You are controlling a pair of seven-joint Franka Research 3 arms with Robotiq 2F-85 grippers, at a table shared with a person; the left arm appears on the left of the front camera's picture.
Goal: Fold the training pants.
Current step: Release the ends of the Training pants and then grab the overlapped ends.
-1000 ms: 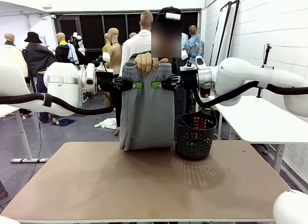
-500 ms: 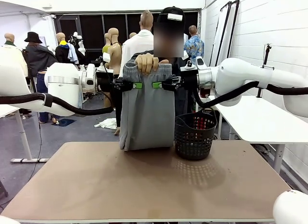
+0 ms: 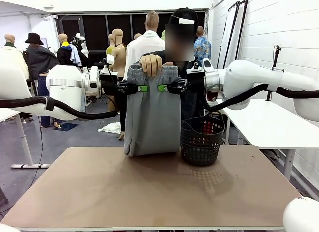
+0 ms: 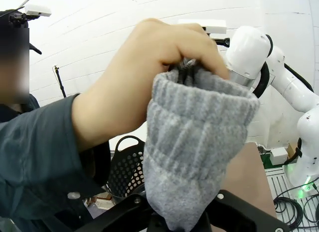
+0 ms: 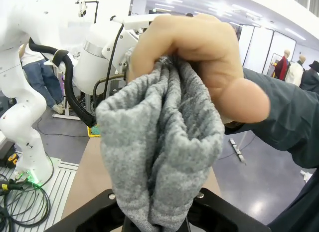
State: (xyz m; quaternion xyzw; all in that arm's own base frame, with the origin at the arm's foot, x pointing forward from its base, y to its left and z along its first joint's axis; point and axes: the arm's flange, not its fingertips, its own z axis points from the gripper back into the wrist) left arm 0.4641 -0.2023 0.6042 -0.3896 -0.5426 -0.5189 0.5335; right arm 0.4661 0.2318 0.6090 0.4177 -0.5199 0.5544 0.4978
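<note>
Front view: light grey soft jersey training pants (image 3: pixel 152 117) hang as a folded vertical bundle, gathered waistband up, just beside a black mesh basket (image 3: pixel 201 142) on the robot's left of it. The bundle's lower end reaches the tan tabletop (image 3: pixel 149 192) at about the level of the basket's base. Left gripper (image 3: pixel 141 88) enters horizontally from the side away from the basket. Its green-padded fingers are pressed together on the bundle's edge just below the waistband. Right gripper (image 3: pixel 163 87) comes in above the basket and nips the fabric at the same height from the basket side. One hand of the person (image 3: pixel 151 65) grips the top of the waistband, higher than the basket's rim.

Left wrist view: ribbed grey waistband (image 4: pixel 194 157) rises from between the black fingers of the left gripper (image 4: pixel 182 223), which are clamped on the cloth. The person's hand (image 4: pixel 154 77) is bunched over the top of the fabric, with a dark sleeve (image 4: pixel 40 157) behind it. The basket (image 4: pixel 124 169) sits low behind the bundle. The white right arm (image 4: pixel 254 52) is beyond it.

Right wrist view: the same grey fabric (image 5: pixel 159 157) stands bunched between the right gripper's (image 5: pixel 154 223) fingers, pinched at the base. The person's hand (image 5: pixel 199 57) closes over the top. The white left arm (image 5: pixel 99 57) is behind.
</note>
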